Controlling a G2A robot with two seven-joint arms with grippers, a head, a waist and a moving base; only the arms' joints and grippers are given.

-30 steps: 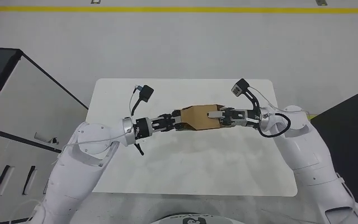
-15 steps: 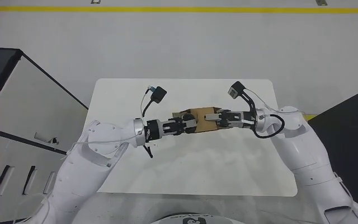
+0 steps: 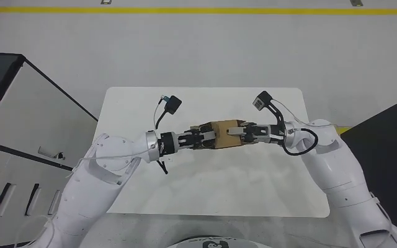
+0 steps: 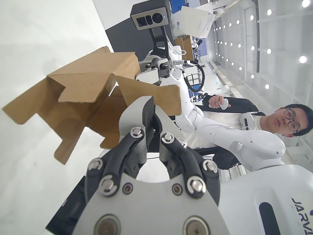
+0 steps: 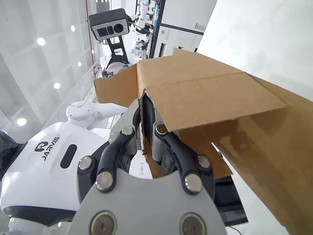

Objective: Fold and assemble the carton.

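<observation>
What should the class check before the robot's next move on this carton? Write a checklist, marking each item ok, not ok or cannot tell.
1. Right gripper clamped on the carton wall: ok.
2. Left gripper clamped on the carton's other end: ok.
3. End flaps folded shut: not ok, they splay open.
4. Carton lifted clear of the table: cannot tell.

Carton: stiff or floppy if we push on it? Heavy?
Probably light: the carton is held by thin edge pinches in both jaws. Panels look flat and stiff, but open flaps splay, so expect hinging at creases under a push. The edge in the right jaws looks frayed, so hard clamping may crush it.
</observation>
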